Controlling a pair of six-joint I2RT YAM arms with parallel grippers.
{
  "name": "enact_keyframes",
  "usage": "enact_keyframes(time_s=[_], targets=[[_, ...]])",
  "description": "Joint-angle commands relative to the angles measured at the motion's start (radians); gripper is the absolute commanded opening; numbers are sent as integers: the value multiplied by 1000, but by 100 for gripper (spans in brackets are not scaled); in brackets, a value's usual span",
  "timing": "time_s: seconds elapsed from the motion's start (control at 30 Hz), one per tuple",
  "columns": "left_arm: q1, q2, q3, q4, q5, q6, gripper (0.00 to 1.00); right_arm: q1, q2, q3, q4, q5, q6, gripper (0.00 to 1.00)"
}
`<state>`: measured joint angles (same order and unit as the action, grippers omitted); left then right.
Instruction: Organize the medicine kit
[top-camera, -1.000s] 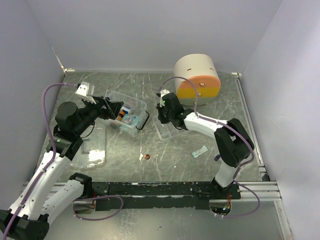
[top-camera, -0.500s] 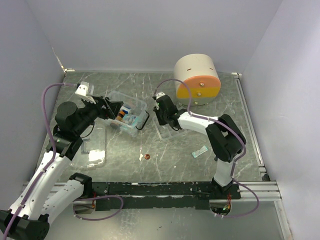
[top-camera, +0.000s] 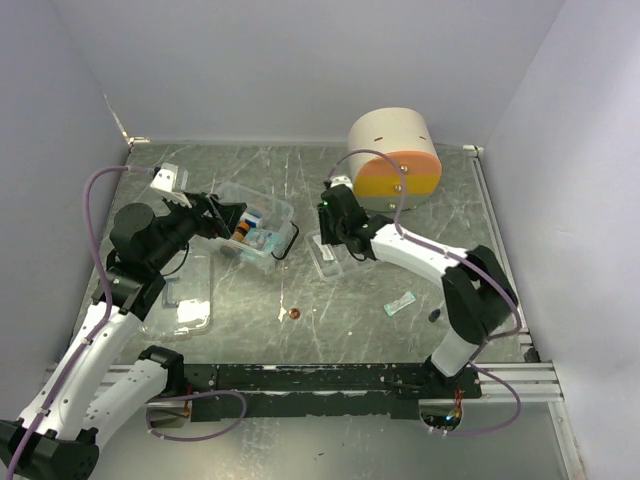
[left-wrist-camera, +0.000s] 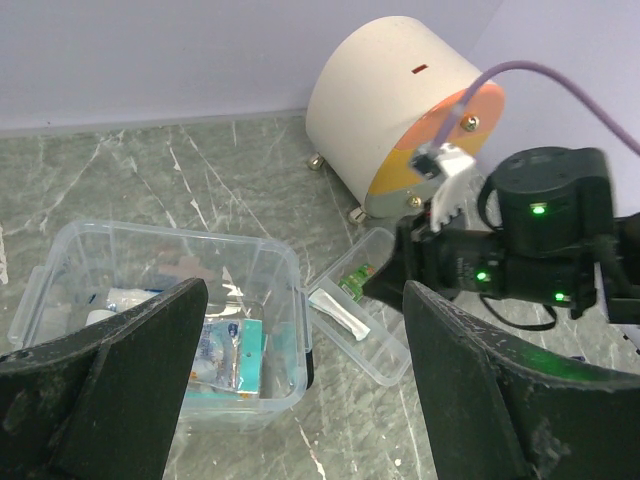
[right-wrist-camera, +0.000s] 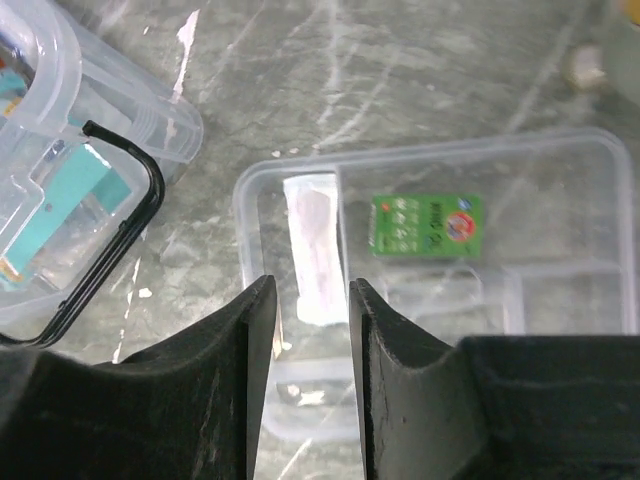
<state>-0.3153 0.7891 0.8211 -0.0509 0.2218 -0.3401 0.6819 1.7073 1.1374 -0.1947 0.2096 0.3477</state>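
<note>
The medicine kit's clear box (top-camera: 262, 205) stands left of centre with packets inside and its black handle (right-wrist-camera: 140, 232) hanging at its right end. My left gripper (left-wrist-camera: 305, 295) hovers wide open just left of the box, with nothing between its fingers. The clear divided tray (top-camera: 322, 266) lies to the right of the box. A white strip (right-wrist-camera: 312, 255) and a green packet (right-wrist-camera: 425, 225) lie in the tray. My right gripper (right-wrist-camera: 310, 290) hangs right above the strip, its jaws apart and gripping nothing.
A beige rounded cabinet (top-camera: 385, 135) with an orange and yellow front stands at the back right. A clear lid (top-camera: 180, 310) lies at the front left. A small brown item (top-camera: 293, 313), a teal packet (top-camera: 400, 304) and a small dark item (top-camera: 434, 316) lie in front.
My right gripper's jaws have opened over the tray and the arm has shifted slightly right. The left arm has not moved.
</note>
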Motion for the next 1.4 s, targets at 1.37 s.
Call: enact_keyframes(time_s=[1.37], targets=[[12,-20,-11,19,5,-4,90,-98,-493,-551,-505,357,1071,32]])
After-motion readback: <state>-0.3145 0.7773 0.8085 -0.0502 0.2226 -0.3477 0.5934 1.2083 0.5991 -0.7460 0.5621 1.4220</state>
